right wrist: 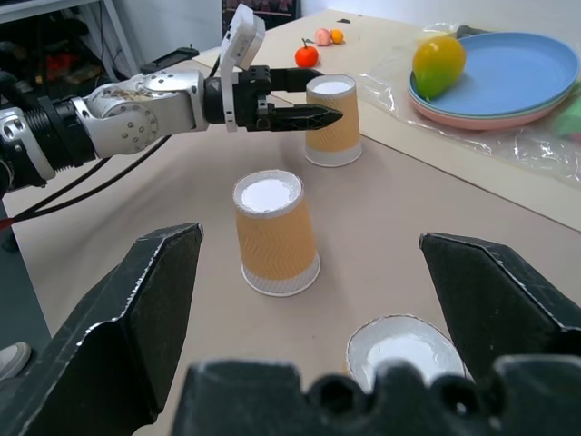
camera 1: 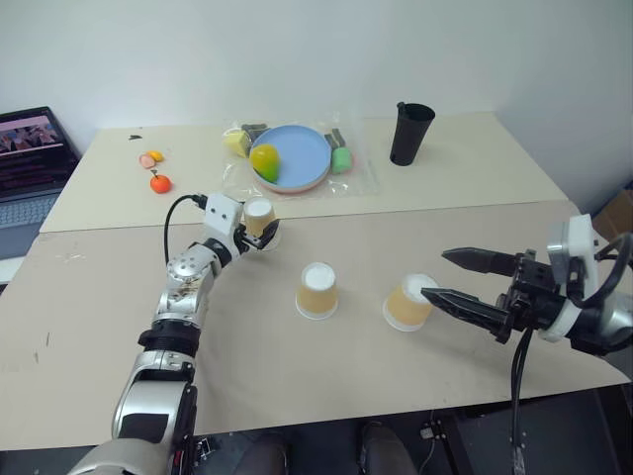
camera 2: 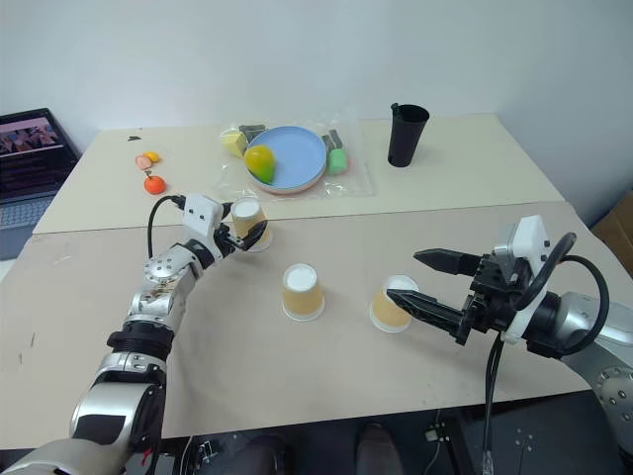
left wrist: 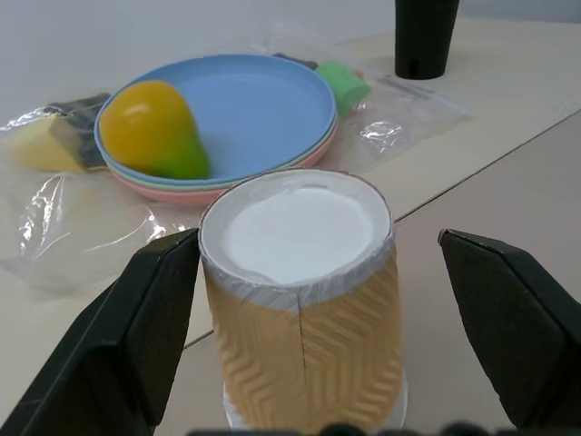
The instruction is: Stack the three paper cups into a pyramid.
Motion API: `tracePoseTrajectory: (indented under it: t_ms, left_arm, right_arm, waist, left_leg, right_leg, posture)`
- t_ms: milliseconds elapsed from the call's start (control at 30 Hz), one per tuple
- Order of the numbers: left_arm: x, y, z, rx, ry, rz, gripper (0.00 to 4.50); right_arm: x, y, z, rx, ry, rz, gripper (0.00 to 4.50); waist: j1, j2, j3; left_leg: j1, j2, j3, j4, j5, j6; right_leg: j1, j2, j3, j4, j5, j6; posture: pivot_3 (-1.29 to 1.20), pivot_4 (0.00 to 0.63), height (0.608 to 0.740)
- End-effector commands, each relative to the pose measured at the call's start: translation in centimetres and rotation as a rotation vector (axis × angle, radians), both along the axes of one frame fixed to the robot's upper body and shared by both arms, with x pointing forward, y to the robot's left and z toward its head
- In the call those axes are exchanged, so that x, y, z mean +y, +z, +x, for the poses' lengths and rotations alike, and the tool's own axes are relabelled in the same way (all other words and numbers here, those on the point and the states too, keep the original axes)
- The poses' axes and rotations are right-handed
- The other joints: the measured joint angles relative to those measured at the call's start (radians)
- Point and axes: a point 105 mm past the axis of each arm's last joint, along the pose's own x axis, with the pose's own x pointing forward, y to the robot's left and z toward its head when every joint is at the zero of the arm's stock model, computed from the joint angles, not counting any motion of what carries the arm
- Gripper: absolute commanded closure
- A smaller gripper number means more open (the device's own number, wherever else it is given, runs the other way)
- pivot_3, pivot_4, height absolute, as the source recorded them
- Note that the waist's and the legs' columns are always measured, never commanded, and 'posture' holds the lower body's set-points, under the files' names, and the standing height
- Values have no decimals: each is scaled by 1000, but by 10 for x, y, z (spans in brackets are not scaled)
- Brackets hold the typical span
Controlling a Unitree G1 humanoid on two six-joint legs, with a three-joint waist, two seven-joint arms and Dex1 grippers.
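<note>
Apparently no legible writing: cups (camera 1: 317, 290) plain, zigzag-embossed.

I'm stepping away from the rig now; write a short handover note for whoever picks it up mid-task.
Left gripper: open, its fingers on either side of the far cup, not closed on it.
Right gripper: open, holding nothing, at the near-right cup.
All three paper cups stand upside down and apart on the table; the middle cup is untouched.
Done: nothing stacked.
Left: set two cups side by side, then place the third on top.
</note>
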Motion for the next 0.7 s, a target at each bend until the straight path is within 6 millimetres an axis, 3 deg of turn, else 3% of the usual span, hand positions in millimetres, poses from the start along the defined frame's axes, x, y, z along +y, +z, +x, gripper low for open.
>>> tracePoseTrajectory:
  t_ms: [33,100,167,367,467,600,700]
  left_arm:
    - [-4,17,5,-73,5,9,754]
    - [-10,17,5,-76,-22,11,1529]
    - [-14,17,7,-69,-26,3,1938]
    - [-23,23,3,-108,-53,7,1953]
    - [-25,37,-4,-142,-94,-25,1953]
    - [-29,67,-30,-144,-302,-73,1953]
    - [-24,67,-54,-23,-469,-52,1953]
  right_arm:
    - [-1,14,-6,-67,-5,9,0]
    - [-2,14,-6,-67,-10,10,0]
    - [-2,14,-6,-67,-12,8,0]
    - [-2,15,-7,-65,-15,7,0]
    - [-3,15,-7,-62,-16,4,0]
    - [-5,14,-6,-54,-18,3,0]
    - [-6,14,-5,-50,-18,4,0]
  waist:
    - [0,0,0]
    - [0,0,0]
    - [0,0,0]
    - [0,0,0]
    - [-1,0,0]
    - [-3,0,0]
    - [-15,0,0]
  left_leg:
    - [0,0,0,0,0,0]
    - [0,0,0,0,0,0]
    - [0,0,0,0,0,0]
    - [0,0,0,0,0,0]
    - [0,0,0,0,0,0]
    - [0,0,0,0,0,0]
    - [0,1,0,0,0,0]
  right_leg:
    - [0,0,0,0,0,0]
    - [0,0,0,0,0,0]
    - [0,0,0,0,0,0]
    - [0,0,0,0,0,0]
    - [0,0,0,0,0,0]
    - [0,0,0,0,0,0]
    - [-1,0,0,1,0,0]
  posture:
    - [0,150,735]
    - [0,150,735]
    - [0,150,735]
    - [0,150,735]
    - [0,150,735]
    - [0,150,735]
    - [0,150,735]
